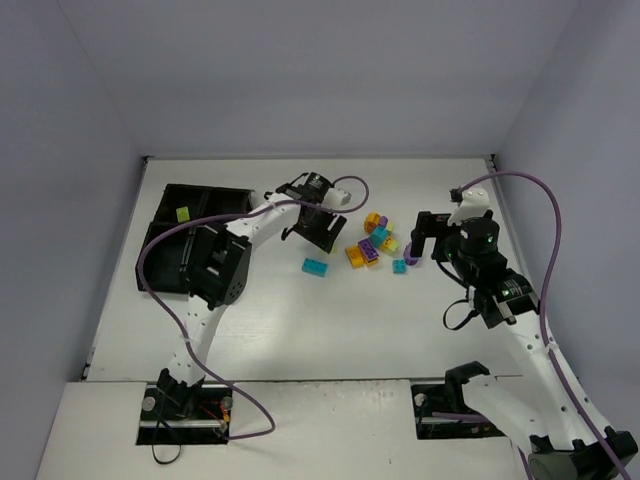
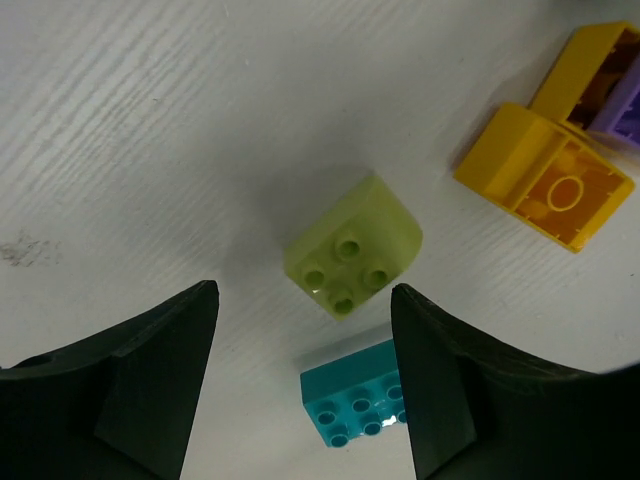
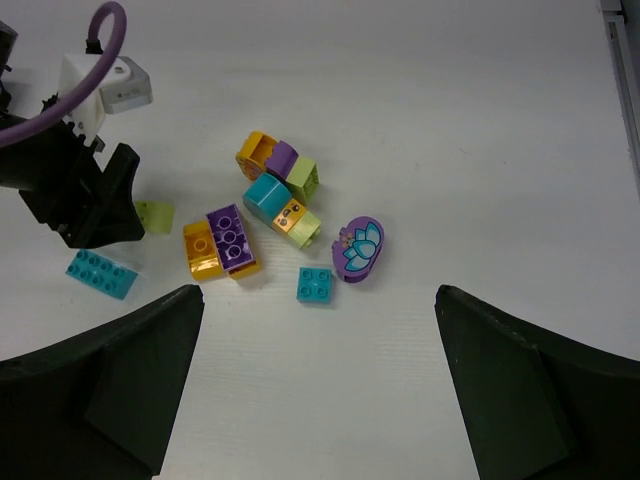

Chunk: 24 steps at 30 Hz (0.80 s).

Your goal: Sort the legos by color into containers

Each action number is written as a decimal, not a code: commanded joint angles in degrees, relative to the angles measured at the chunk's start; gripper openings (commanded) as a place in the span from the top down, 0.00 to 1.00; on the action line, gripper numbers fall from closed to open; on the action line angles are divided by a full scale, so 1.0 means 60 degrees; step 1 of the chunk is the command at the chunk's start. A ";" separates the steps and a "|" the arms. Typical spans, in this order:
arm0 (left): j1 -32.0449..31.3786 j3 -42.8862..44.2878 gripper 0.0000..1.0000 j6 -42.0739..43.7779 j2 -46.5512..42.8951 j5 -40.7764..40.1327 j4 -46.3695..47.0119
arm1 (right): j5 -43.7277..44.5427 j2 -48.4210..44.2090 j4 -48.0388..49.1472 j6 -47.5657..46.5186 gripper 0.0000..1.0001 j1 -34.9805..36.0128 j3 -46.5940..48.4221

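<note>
Surface: white table point(image 1: 300, 330) sitting between pale grey walls
Left gripper point(image 2: 302, 290): hanging part open over a yellow-green brick point(image 2: 352, 246), gripping nothing
Right gripper point(image 3: 315, 300): hovering wide open and empty near the brick pile point(image 3: 266, 196)
Bricks: lying loose mid-table, a cyan brick point(image 2: 352, 400) just beside the yellow-green one
Tray point(image 1: 222, 203): sitting far left, holding one small green brick point(image 1: 182, 213)

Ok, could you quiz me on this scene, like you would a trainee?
1. True or false: the left hand is gripping something.
2. Which colour is the brick visible in the black tray? A orange, B yellow-green, C purple.
3. Fill in: the oval purple piece shows a picture of a ____.
Key: 1 false, it is open; 2 B; 3 flower.
</note>
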 commanded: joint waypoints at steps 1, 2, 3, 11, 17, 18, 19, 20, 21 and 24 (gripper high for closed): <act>-0.0137 0.0501 0.36 0.0710 -0.0332 0.0523 -0.0017 | 0.0186 -0.0201 0.0254 0.0097 0.02 0.0061 -0.0048; -0.0166 0.0501 0.36 0.0841 -0.0259 0.0568 -0.0017 | 0.0186 -0.0215 0.0211 0.0097 0.02 0.0061 -0.0063; -0.0195 0.0501 0.36 0.0901 -0.0157 0.0583 -0.0002 | 0.0186 -0.0245 0.0196 0.0111 0.02 0.0061 -0.0078; -0.0283 0.0472 0.37 0.1033 0.0283 0.0554 0.0276 | 0.0200 -0.0289 0.0093 0.0097 0.02 0.0061 -0.0092; -0.0269 0.0427 0.65 0.0931 0.0401 0.0246 0.0672 | 0.0171 -0.0245 0.0064 0.0082 0.02 0.0061 -0.0078; -0.0269 0.0486 0.75 0.0901 0.0416 0.0232 0.0672 | 0.0171 -0.0230 0.0050 0.0067 0.02 0.0061 -0.0078; -0.0269 0.0530 0.79 0.0843 0.0430 0.0188 0.0657 | 0.0157 -0.0201 0.0049 0.0067 0.02 0.0061 -0.0063; -0.0254 0.0559 0.83 0.0814 0.0387 0.0173 0.0671 | 0.0157 -0.0186 0.0049 0.0053 0.02 0.0061 -0.0049; -0.0254 0.0560 0.91 0.0784 0.0328 0.0144 0.0686 | 0.0142 -0.0172 0.0049 0.0053 0.02 0.0047 -0.0034; -0.0152 0.0371 0.96 0.0609 -0.0139 -0.0265 0.0861 | 0.0142 -0.0113 0.0049 0.0009 0.02 0.0061 0.0025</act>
